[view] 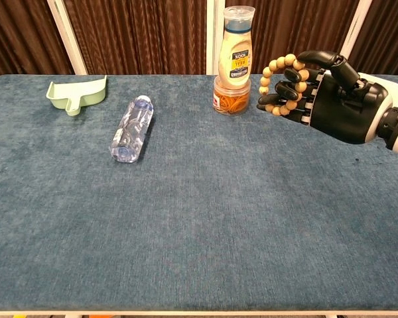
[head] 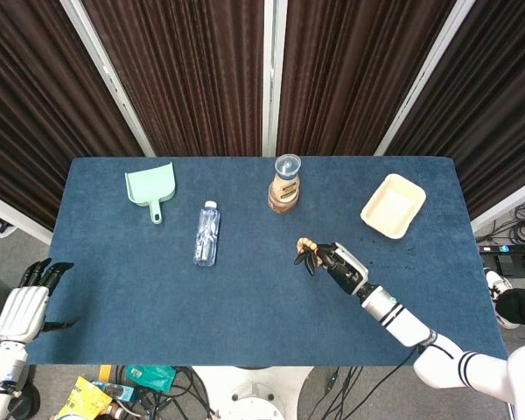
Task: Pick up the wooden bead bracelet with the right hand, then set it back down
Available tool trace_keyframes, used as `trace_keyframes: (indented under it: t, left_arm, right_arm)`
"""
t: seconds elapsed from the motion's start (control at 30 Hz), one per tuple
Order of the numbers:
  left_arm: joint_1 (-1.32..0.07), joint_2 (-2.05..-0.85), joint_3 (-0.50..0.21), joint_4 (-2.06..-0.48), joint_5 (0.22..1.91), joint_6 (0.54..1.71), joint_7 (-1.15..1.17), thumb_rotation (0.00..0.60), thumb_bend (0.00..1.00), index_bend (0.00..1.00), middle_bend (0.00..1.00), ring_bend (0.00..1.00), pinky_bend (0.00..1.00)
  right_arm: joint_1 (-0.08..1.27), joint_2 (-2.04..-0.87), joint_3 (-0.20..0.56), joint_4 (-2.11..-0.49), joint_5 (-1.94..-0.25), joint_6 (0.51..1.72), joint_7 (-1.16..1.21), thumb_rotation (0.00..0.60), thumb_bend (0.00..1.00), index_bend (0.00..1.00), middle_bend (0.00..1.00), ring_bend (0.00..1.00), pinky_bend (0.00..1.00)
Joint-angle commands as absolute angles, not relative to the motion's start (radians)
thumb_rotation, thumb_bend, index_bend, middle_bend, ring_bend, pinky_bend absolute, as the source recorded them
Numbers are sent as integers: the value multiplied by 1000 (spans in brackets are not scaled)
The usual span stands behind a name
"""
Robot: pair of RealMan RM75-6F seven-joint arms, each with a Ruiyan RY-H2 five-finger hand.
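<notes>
The wooden bead bracelet (view: 276,85) is a ring of tan beads, held up off the blue table (view: 186,218) by my right hand (view: 331,96). Black fingers (view: 298,74) curl through and around the ring. In the head view the same right hand (head: 337,262) sits right of the table's middle, with the bracelet (head: 306,248) at its fingertips. My left hand (head: 26,306) hangs off the table's left front corner, fingers spread, holding nothing.
A sauce bottle (view: 236,50) stands just behind and left of the bracelet. A clear water bottle (view: 131,129) lies on its side at centre left. A green dustpan (view: 76,93) is at the far left, a cream tray (head: 393,205) at the far right.
</notes>
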State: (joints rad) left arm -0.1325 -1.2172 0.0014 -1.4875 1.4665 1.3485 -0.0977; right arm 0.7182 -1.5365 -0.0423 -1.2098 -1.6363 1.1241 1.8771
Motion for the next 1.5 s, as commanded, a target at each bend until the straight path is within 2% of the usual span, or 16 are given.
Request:
trace_keyframes:
  t: [0.03, 0.17, 0.4, 0.67, 1.07, 1.2, 1.23, 1.3, 1.33, 1.37, 1.43, 1.5]
  left_arm:
    - [-133, -1218, 1, -1488, 1467, 1349, -98, 600, 0, 145, 126, 0, 0]
    - [-134, -1219, 0, -1485, 1468, 1349, -100, 600, 0, 145, 126, 0, 0]
    - [-132, -1222, 1, -1482, 1469, 1352, -105, 600, 0, 145, 126, 0, 0]
    - [-131, -1225, -1, -1481, 1470, 1357, -106, 600, 0, 145, 126, 0, 0]
    - [-126, -1230, 1, -1476, 1475, 1366, -112, 600, 0, 145, 126, 0, 0]
    - [-124, -1230, 0, -1475, 1477, 1372, -114, 600, 0, 145, 126, 0, 0]
    - [-124, -1230, 0, -1474, 1477, 1372, -115, 600, 0, 145, 126, 0, 0]
    - [-124, -1230, 0, -1474, 1477, 1371, -115, 600, 0, 145, 126, 0, 0]
    - [-125, -1230, 1, -1475, 1478, 1370, -115, 600, 0, 145, 126, 0, 0]
    - [-125, -1229, 1, -1475, 1478, 1370, -115, 600, 0, 145, 126, 0, 0]
    - [-124, -1229, 1, -1476, 1479, 1371, -115, 600, 0, 145, 126, 0, 0]
    - [-124, -1228, 0, -1478, 1479, 1373, -114, 600, 0, 145, 126, 0, 0]
  right_arm:
    - [716, -1536, -45, -1208, -1642, 1130, 1867, 309, 722, 657, 682, 379, 15]
    - [716, -1534, -47, -1202, -1654, 1142, 1853, 267, 839, 591, 665, 347, 15]
    - [712, -1534, -52, -1196, -1662, 1158, 1831, 248, 993, 516, 613, 318, 15]
    - [704, -1535, -59, -1190, -1670, 1175, 1806, 227, 1000, 507, 608, 318, 15]
    - [691, -1519, -70, -1190, -1674, 1191, 1753, 229, 1000, 473, 581, 301, 15]
    - [687, -1512, -73, -1195, -1673, 1192, 1751, 181, 1000, 443, 565, 289, 15]
    - [687, -1510, -74, -1197, -1673, 1191, 1754, 173, 991, 435, 562, 287, 15]
    - [687, -1505, -76, -1201, -1673, 1192, 1769, 164, 897, 426, 561, 287, 15]
    - [687, -1503, -76, -1203, -1673, 1192, 1780, 160, 782, 423, 561, 287, 15]
    - [687, -1499, -78, -1204, -1673, 1191, 1788, 156, 622, 422, 562, 287, 15]
    - [685, -1496, -80, -1204, -1671, 1188, 1786, 155, 459, 422, 562, 287, 15]
    - [682, -1490, -83, -1211, -1670, 1189, 1794, 155, 350, 421, 563, 287, 15]
